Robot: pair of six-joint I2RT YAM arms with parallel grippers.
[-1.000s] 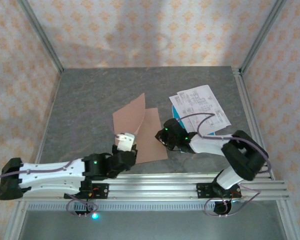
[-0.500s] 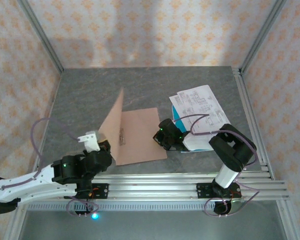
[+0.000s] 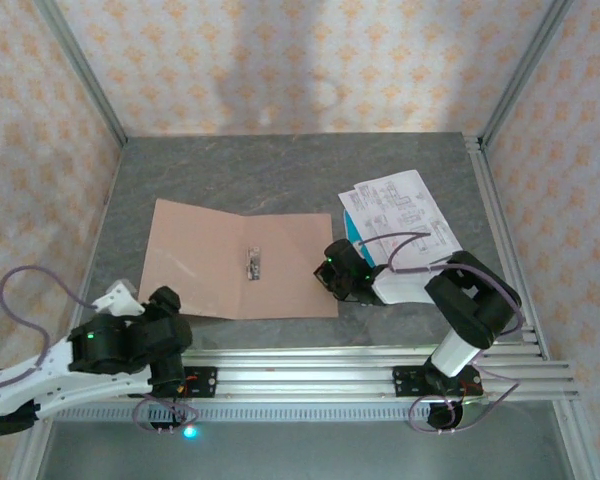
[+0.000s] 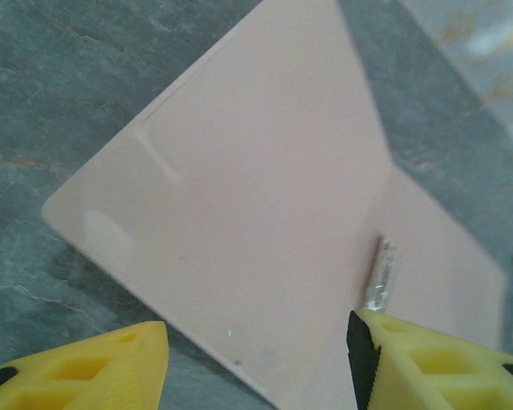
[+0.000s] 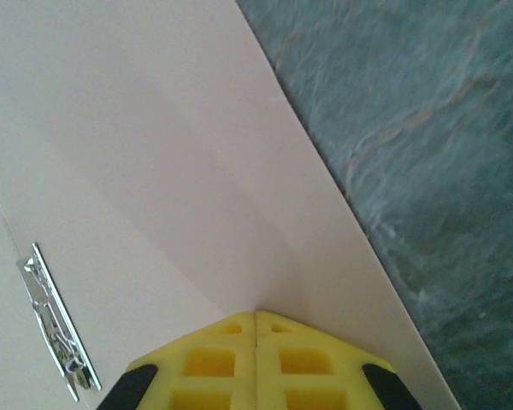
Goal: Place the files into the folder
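Note:
The pinkish-brown folder (image 3: 195,260) lies opened flat on the table, its small metal clip (image 3: 252,265) along the middle fold. The white printed files (image 3: 400,212) sit stacked to its right, a teal-blue sheet (image 3: 349,216) peeking out beneath them. My right gripper (image 3: 329,276) is shut, its tips (image 5: 256,318) pressing down on the folder's right flap (image 5: 154,162) near its right edge, the clip (image 5: 56,329) to its left. My left gripper (image 3: 125,300) hangs open near the folder's near-left corner; its yellow fingers (image 4: 427,363) hold nothing over the left flap (image 4: 256,179).
Aluminium frame posts and patterned walls surround the grey stone-look table (image 3: 280,170). A metal rail (image 3: 380,365) runs along the near edge. The left arm's purple cable (image 3: 25,285) loops over the near-left corner.
The folder's left flap swung from upright to flat on the left. My left gripper let it go and drew back to the near left. The right gripper stayed put.

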